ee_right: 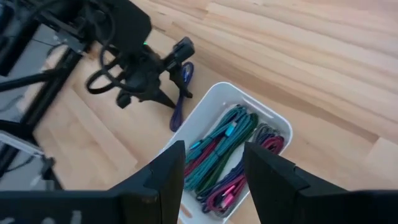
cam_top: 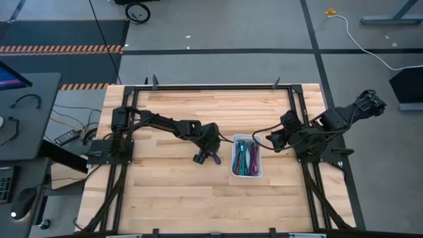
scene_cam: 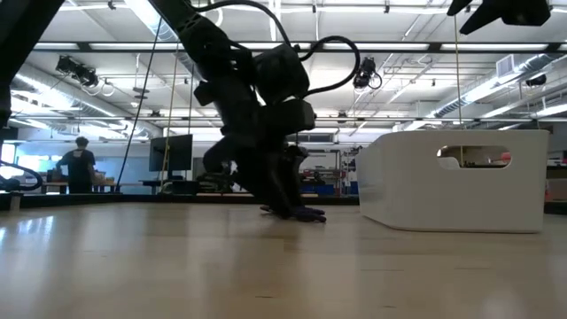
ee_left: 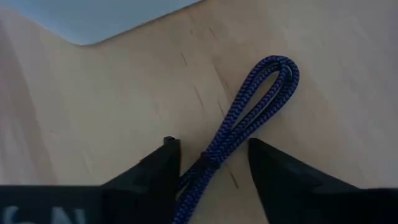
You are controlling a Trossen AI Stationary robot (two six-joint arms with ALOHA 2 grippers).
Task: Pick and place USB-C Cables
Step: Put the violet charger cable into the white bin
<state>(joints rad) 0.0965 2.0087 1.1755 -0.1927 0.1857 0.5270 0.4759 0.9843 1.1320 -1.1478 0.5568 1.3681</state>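
A dark blue-purple braided USB-C cable (ee_left: 261, 93), folded into a long loop, lies flat on the wooden table just left of the white tray (cam_top: 247, 176). My left gripper (ee_left: 214, 162) is open and low over it, with one finger on either side of the cable's doubled strands. The low view shows the same cable (scene_cam: 306, 214) on the tabletop under that gripper (scene_cam: 283, 208). Several teal, purple, maroon and green cables (ee_right: 224, 155) lie in the tray. My right gripper (ee_right: 214, 168) is open and waits above the table's right side, beyond the tray.
The white tray (scene_cam: 461, 190) with its handle cutout stands right of the left gripper. Black frame rails (cam_top: 301, 119) run along the table's far, left and right sides. Bare wood lies toward the near edge. A person (scene_cam: 80, 164) stands far off in the room.
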